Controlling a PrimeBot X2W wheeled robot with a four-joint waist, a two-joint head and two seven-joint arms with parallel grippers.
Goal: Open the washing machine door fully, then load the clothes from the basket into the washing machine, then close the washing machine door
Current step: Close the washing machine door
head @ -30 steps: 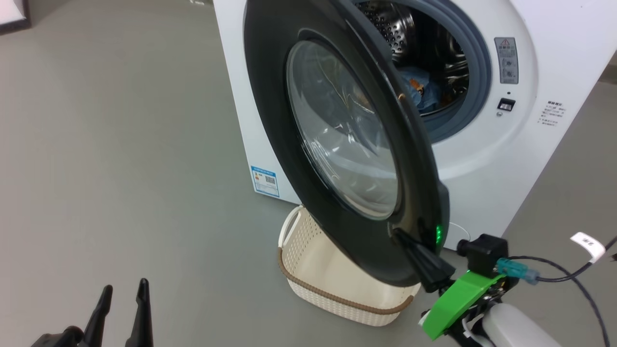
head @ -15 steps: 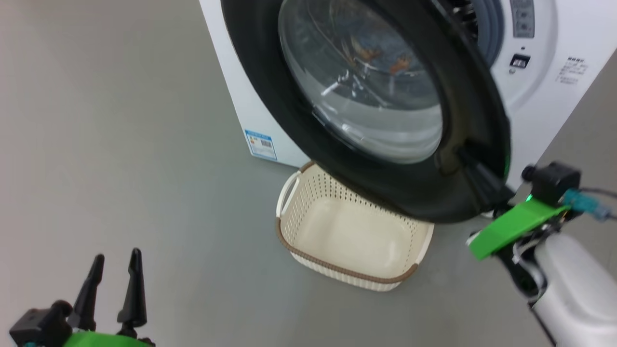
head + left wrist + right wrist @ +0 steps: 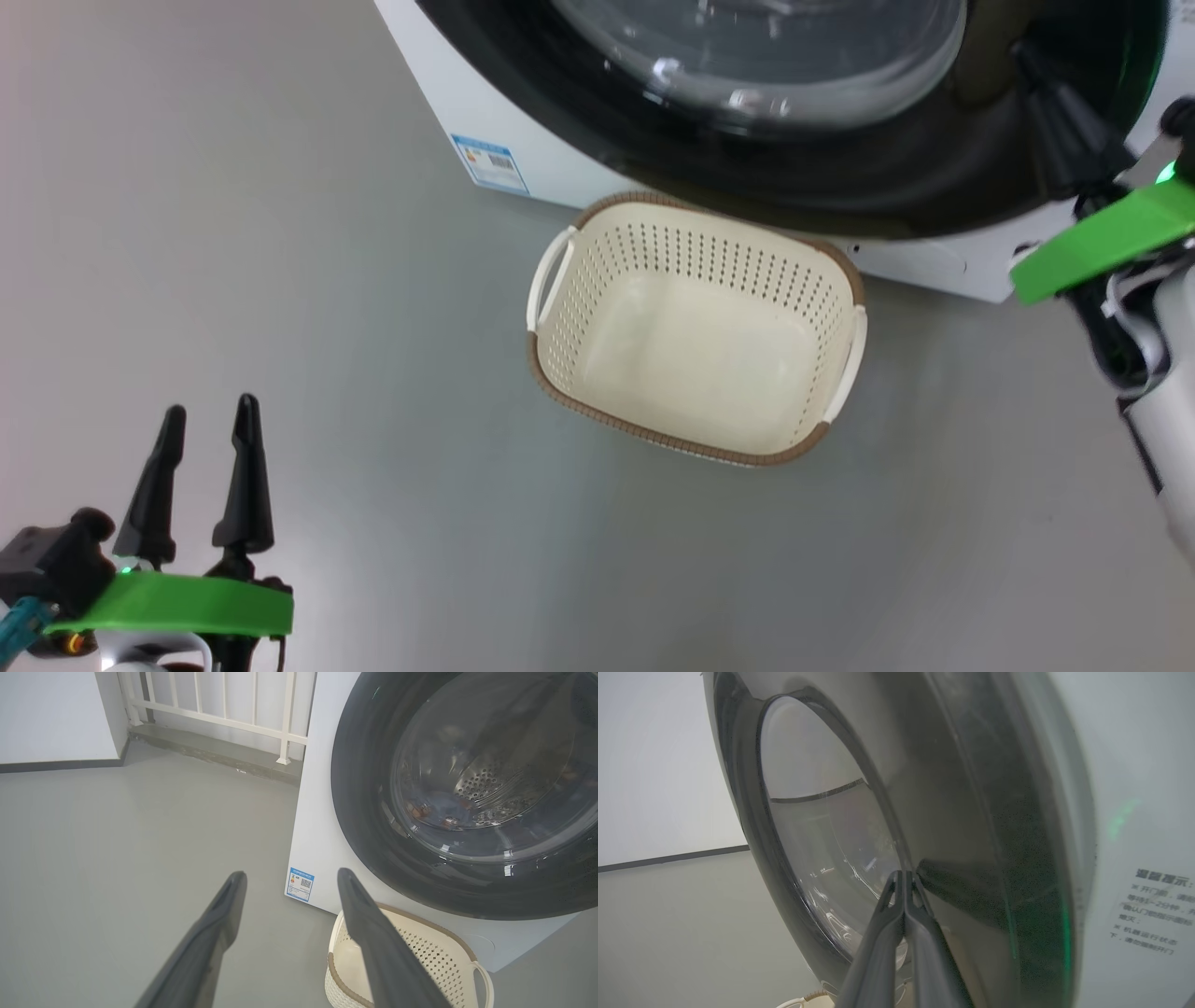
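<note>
The washing machine [image 3: 569, 173] stands at the top of the head view, and its door [image 3: 896, 177] lies close against its front. My right gripper [image 3: 1032, 61] is shut, with its tips pressed on the door's black rim [image 3: 971, 788] beside the glass bowl. Through the glass the clothes [image 3: 434, 807] show as blue fabric inside the steel drum. The basket [image 3: 728, 261] sits empty on the floor just below the door. Far to its left my left gripper [image 3: 209, 411] hangs open over bare floor, holding nothing.
A blue label [image 3: 490, 163] marks the machine's low left corner. A white railing [image 3: 224, 704] and a raised sill run behind the machine, and a white wall with a dark skirting [image 3: 56, 765] stands to the left. Grey floor [image 3: 280, 233] stretches left of the basket.
The door has swung from half open to against the machine's front, with my shut right gripper moving along on its rim. The head camera has tilted down. The left gripper stays open.
</note>
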